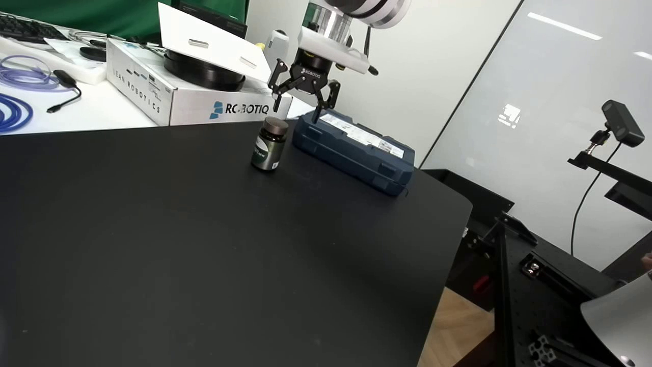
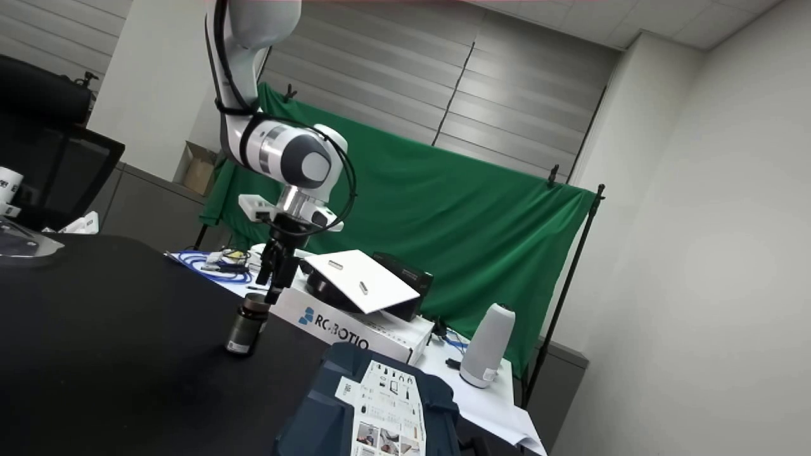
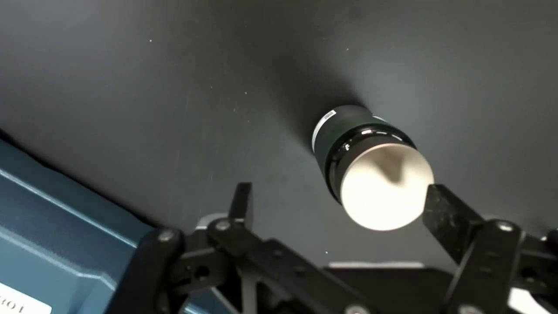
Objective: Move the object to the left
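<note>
This looks like a robotics lab, shown by a white jointed robot arm (image 2: 258, 151), a white cardboard box (image 1: 196, 105) printed ROBOTIQ and a small black mounted camera (image 1: 622, 123). A green cloth backdrop (image 2: 456, 231) hangs behind; a black mesh-backed chair (image 2: 56, 149) looks office-like.

Print on the bottle (image 1: 268, 152) is too small to read. Whether its cap (image 3: 387, 192) touches the fingers (image 3: 451, 222) in the wrist view cannot be told. The dark blue case (image 3: 65, 244) is cut off there on the left, and at its near end in an exterior view. Both exterior views crop the arm (image 2: 294, 152).
</note>
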